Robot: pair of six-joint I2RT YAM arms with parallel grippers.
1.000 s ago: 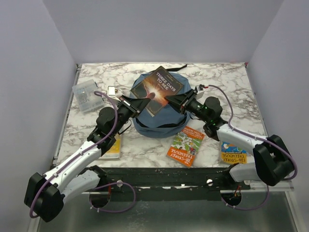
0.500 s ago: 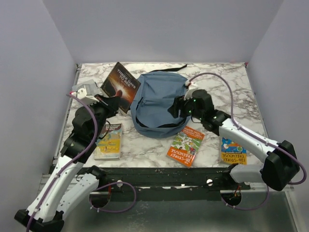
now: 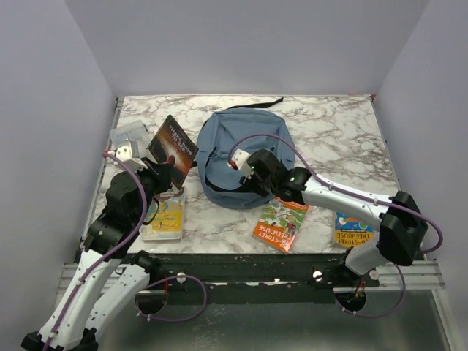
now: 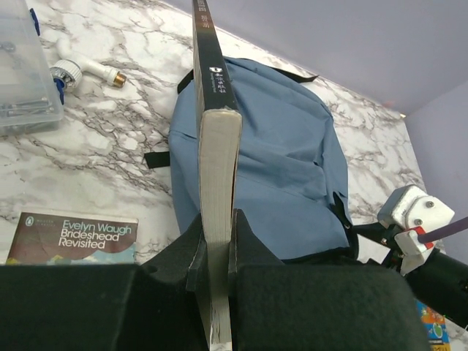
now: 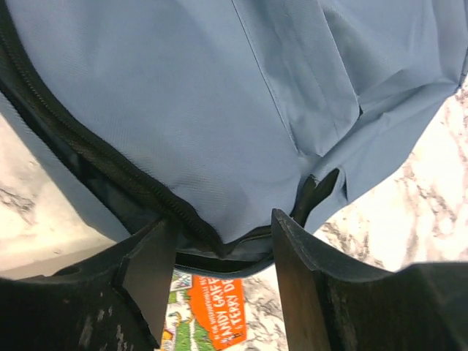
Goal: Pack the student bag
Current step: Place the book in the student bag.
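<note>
I'm swinging the book (image 4: pixel 218 146) aside in the clenched left gripper (image 4: pixel 217 248); the right gripper (image 5: pixel 219 227), released, is straddling the student bag (image 5: pixel 219 95) at its zipper.

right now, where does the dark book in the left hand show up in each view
Top external: the dark book is held up left of the student bag, gripped by the left hand.
Left wrist: edge-on down the centre, pages facing the camera.
Right wrist: not in it.
Shared landmark: the student bag, behind the book in the left wrist view, filling the right wrist view.
</note>
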